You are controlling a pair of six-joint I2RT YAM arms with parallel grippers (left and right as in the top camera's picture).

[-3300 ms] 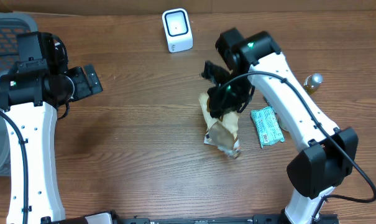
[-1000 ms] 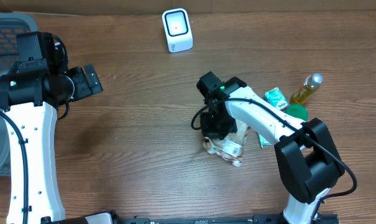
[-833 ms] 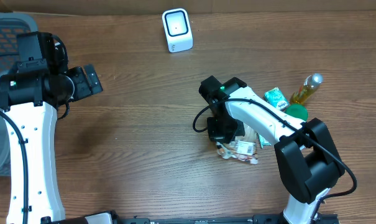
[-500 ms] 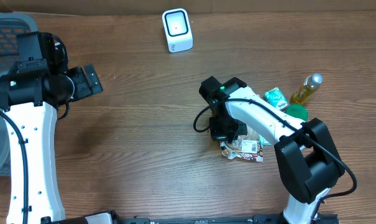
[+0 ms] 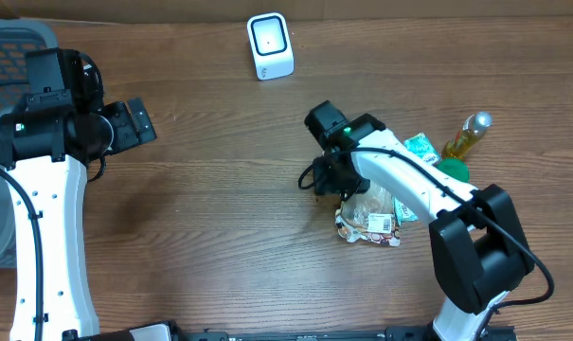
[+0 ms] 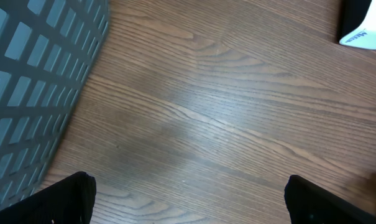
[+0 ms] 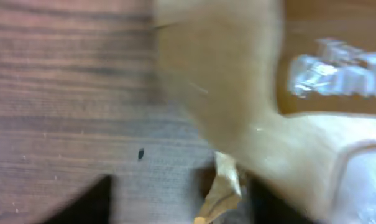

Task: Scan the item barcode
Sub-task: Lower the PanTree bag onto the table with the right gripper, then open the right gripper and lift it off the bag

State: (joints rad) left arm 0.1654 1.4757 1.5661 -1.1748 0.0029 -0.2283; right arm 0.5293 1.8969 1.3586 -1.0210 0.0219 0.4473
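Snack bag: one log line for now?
bag: on table, label up | right hand: open, at bag's edge | left hand: open, near basket | scanner: apart from bag

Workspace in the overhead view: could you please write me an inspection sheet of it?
Surface: wooden table, no spills seen.
Job's things: white scanner at the far edge; crinkled packet lying on the table, white label showing.
Clutter: green packet; oil bottle.
Tools: left tool open, empty; right tool looks open, at the crinkled packet's edge.
Cables: black cable along the left arm.
Surroundings: grey basket at left.
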